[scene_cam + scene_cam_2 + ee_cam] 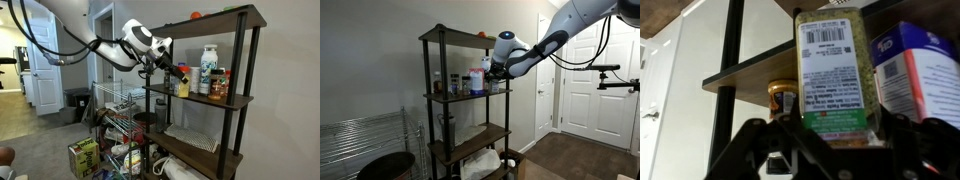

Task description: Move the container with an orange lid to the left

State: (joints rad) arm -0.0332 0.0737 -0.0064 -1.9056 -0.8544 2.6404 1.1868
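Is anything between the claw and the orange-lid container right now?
Nothing. In the wrist view the container stands directly inside the claw, no object in the way.

The container (837, 75) stands left of the big box (920, 75) (wrist view), small jar (783, 97) behind

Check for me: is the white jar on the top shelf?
No, the white jar stands on the second shelf, one level below the top.
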